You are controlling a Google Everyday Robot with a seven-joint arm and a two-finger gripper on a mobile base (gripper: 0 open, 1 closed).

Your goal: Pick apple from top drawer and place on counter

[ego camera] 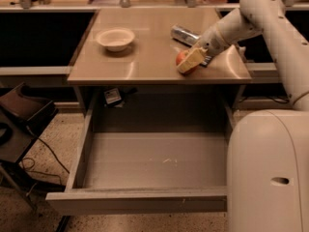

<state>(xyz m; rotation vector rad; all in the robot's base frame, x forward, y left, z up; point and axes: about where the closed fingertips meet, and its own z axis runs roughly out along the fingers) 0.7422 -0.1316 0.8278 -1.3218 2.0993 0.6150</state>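
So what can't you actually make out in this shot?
Camera view:
Apple: mostly covered by the pincer over it on the counter, front right.
Can: right end behind the arm.
Drawer: right front corner behind the robot's white body.
Tag under the counter: too small to read.

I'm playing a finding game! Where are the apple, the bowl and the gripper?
apple [180,57]: camera view, its red left side.
bowl [116,44]: camera view, its front wall.
gripper [188,65]: camera view, between its fingertips, at the apple.
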